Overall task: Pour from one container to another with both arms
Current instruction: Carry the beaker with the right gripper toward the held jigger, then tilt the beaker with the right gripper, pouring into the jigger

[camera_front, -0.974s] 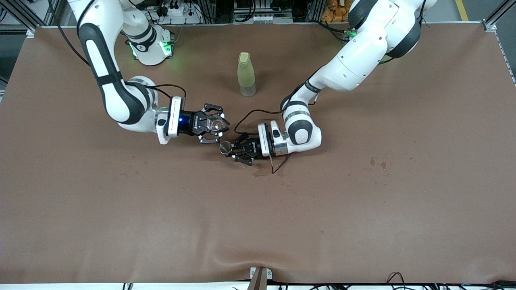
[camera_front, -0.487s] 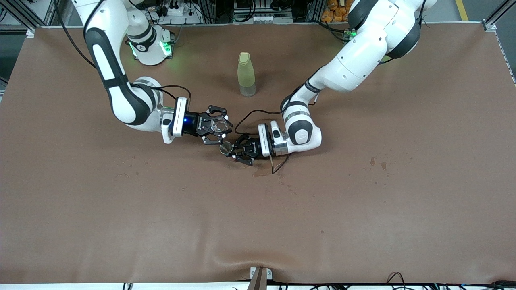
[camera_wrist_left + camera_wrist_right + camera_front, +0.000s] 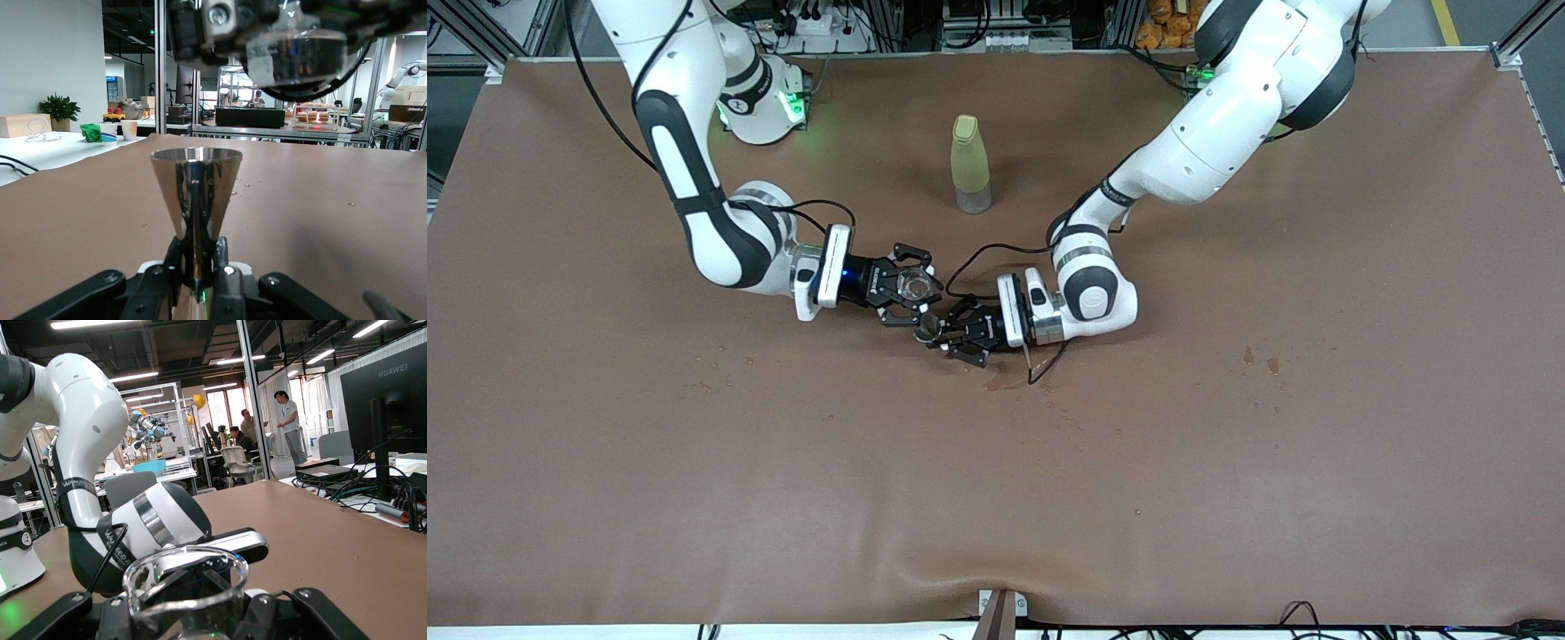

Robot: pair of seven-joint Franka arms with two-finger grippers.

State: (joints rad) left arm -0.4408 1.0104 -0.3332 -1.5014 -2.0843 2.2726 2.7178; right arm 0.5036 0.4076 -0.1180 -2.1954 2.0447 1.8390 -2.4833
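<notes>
Closing the gap over the last second, the right gripper [image 3: 914, 286] has lowered its small clear glass cup with a spout [image 3: 912, 284], so the cup now hangs almost over the rim of the tiny shiny silver hourglass-shaped metal cup [image 3: 926, 328]. Its fingers are clamped on the glass, which the right wrist view shows sitting upright between them [image 3: 185, 587]. The left gripper [image 3: 951, 336] has barely shifted; its jaws pinch the metal cup at the narrow waist [image 3: 195, 200], rim up, low over the brown table [image 3: 1227, 462]. In the left wrist view the right gripper looms just above that rim. I judge alignment nearly finished, with the tilt to pour still to come. A tall yellow-green bottle [image 3: 969, 164] stands untouched, farther from the front camera than both cups.
</notes>
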